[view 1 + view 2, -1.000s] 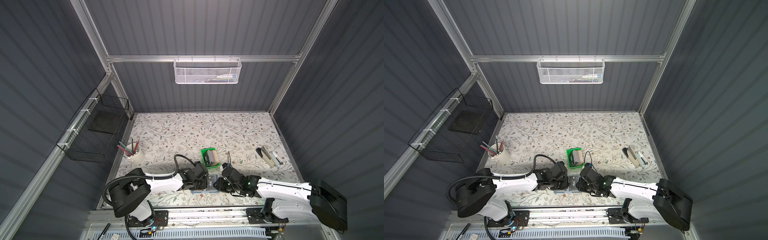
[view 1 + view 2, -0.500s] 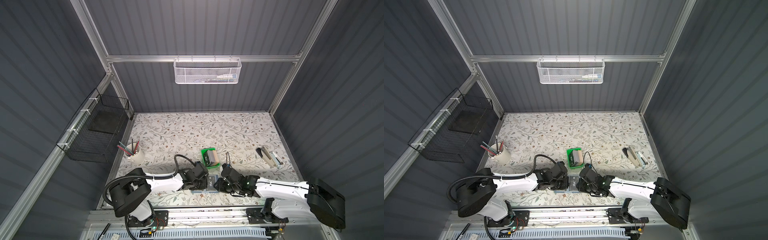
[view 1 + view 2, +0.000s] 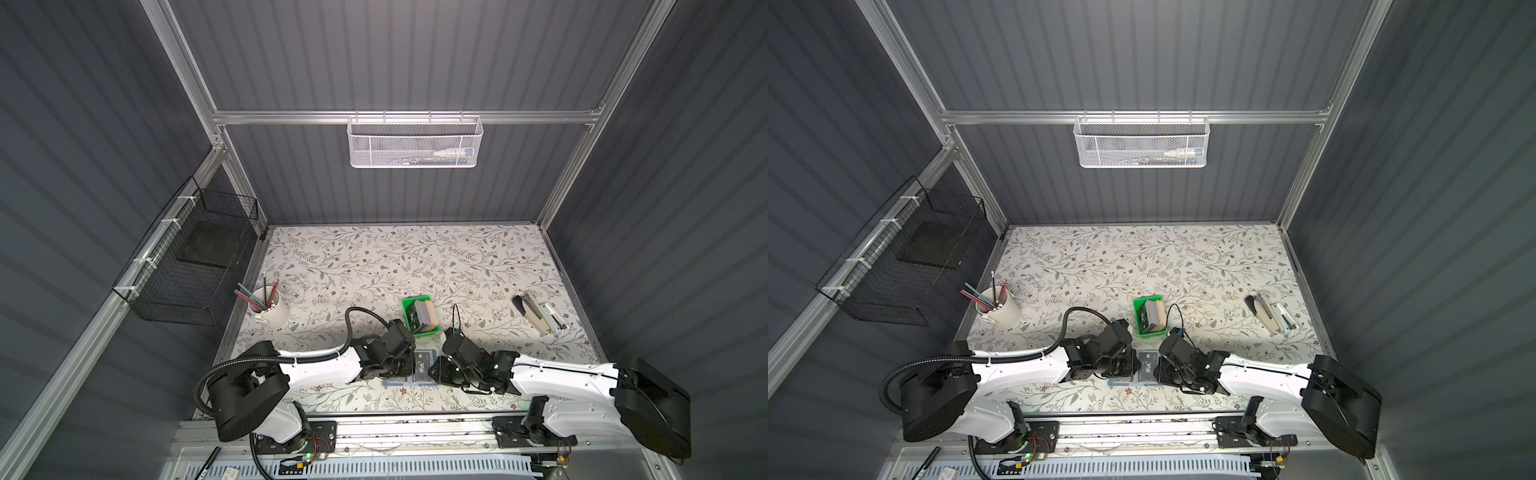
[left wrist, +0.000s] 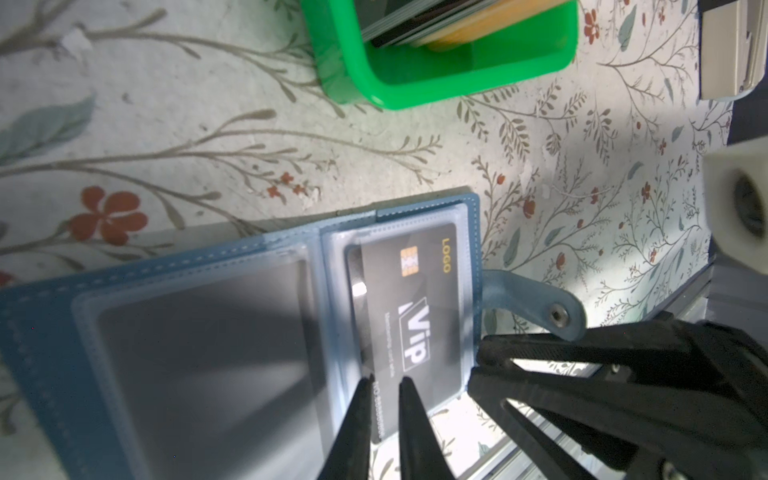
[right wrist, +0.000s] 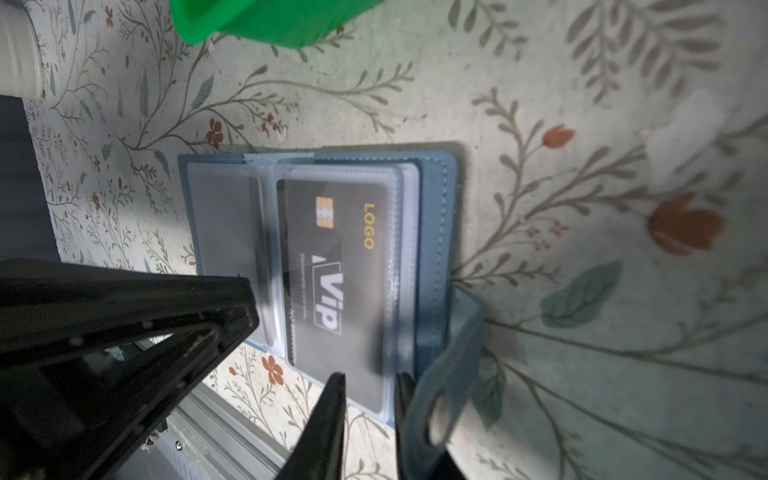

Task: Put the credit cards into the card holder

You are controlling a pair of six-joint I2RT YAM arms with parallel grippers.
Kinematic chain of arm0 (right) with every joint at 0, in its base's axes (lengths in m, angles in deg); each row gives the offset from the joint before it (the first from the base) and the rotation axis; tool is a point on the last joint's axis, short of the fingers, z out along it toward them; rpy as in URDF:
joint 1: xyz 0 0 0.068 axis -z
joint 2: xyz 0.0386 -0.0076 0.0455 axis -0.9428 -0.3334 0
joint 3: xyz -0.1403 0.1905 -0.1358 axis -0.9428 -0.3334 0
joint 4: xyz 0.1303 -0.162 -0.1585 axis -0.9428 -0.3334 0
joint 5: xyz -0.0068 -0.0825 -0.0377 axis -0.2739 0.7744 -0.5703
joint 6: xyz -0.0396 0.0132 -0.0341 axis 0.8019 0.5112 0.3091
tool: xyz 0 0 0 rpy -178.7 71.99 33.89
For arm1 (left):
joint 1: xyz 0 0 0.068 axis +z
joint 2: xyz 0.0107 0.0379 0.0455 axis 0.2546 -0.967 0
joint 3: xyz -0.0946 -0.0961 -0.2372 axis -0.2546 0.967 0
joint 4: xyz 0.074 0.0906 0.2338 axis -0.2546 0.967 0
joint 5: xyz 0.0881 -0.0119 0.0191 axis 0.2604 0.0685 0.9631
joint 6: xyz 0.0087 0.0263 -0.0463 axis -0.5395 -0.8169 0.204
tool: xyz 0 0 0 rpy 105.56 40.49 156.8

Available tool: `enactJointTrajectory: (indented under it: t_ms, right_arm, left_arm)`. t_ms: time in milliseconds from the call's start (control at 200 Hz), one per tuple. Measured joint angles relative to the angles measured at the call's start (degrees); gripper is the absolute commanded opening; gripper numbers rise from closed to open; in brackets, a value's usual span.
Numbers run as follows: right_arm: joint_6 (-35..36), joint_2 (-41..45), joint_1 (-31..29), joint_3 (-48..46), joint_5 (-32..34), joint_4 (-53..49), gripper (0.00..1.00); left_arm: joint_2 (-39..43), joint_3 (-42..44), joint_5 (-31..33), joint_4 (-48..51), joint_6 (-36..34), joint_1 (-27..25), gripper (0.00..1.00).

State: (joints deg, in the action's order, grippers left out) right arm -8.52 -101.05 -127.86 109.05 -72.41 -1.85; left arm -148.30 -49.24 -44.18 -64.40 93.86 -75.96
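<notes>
Both arms were pictured stretched low along the front of the floral worktop (image 3: 374, 257). The left arm (image 3: 320, 368) was extended in from one side and the right arm (image 3: 561, 374) from the other, so that the wrists were brought almost face to face over the opened blue card holder (image 4: 249, 332), which was laid flat near the worktop's front edge. A dark VIP card (image 4: 415, 316) was seen lying in a clear sleeve (image 5: 399, 199) of the holder, its near end at the sleeve's mouth. The left gripper (image 4: 385, 384) was angled down at that end, its jaws set only narrowly apart with the card's corner showing in the gap. The right gripper (image 5: 368, 380) was held at the same end beside the snap tab (image 5: 449, 374), its jaws parted somewhat wider astride the sleeve's edge; whether the sleeve was pinched could not be told. The remaining cards (image 3: 424, 316) were left standing on edge in the green tray (image 3: 417, 297), just behind the holder.
</notes>
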Motion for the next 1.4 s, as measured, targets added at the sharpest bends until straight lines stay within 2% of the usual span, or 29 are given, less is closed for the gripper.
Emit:
enactJointTrajectory:
  t_ms: [255,1011,1401]
  right_arm:
    - [0.2,0.0,0.0,0.0,0.0,0.0,0.24]
    - [0.2,0.1,0.0,0.0,0.0,0.1,0.25]
    - [0.2,0.0,0.0,0.0,0.0,0.5,0.25]
  left_arm:
    - [-2.6,0.0,-0.6,-1.7,0.2,0.0,0.12]
    - [-3.4,0.8,-0.6,-2.9,1.1,0.0,0.12]
    - [-4.0,0.9,-0.6,-3.3,1.9,0.0,0.07]
